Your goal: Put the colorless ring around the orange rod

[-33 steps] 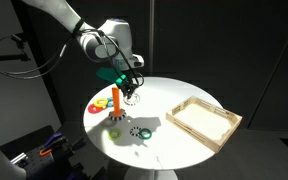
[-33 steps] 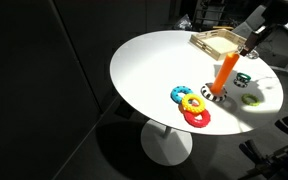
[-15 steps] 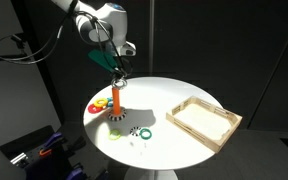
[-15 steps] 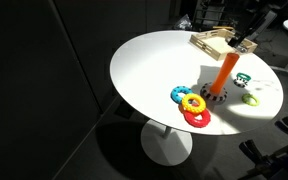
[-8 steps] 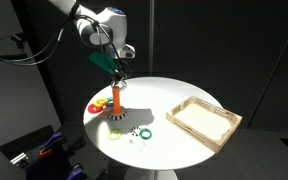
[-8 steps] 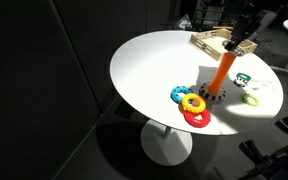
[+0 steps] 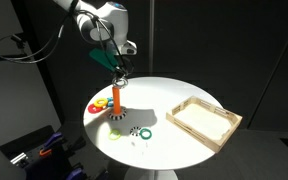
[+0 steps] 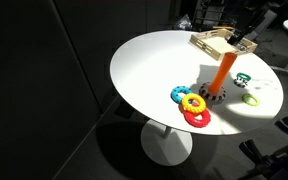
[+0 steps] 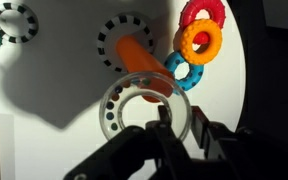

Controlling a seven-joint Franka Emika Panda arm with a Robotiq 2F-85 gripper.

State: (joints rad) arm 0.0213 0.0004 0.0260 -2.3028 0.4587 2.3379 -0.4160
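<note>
The orange rod [image 7: 116, 100] stands upright on its dark base on the round white table in both exterior views [image 8: 224, 74]. My gripper [image 7: 117, 72] hangs just above the rod's top and is shut on the colorless ring [image 9: 144, 108]. In the wrist view the clear ring is pinched at its near edge between the fingers [image 9: 180, 118], and the rod's orange tip [image 9: 144, 62] shows through and above the ring's hole.
Red [image 9: 202, 12], yellow [image 9: 200, 41] and blue [image 9: 182, 73] rings lie together beside the rod. A black-and-white ring [image 7: 138, 132], a green ring [image 7: 146, 129] and a yellow-green ring [image 7: 117, 133] lie nearer the front. A wooden tray [image 7: 204, 121] sits on the table's far side.
The gripper moved up and across from beside the rod to above its top with the clear ring, and is still moving.
</note>
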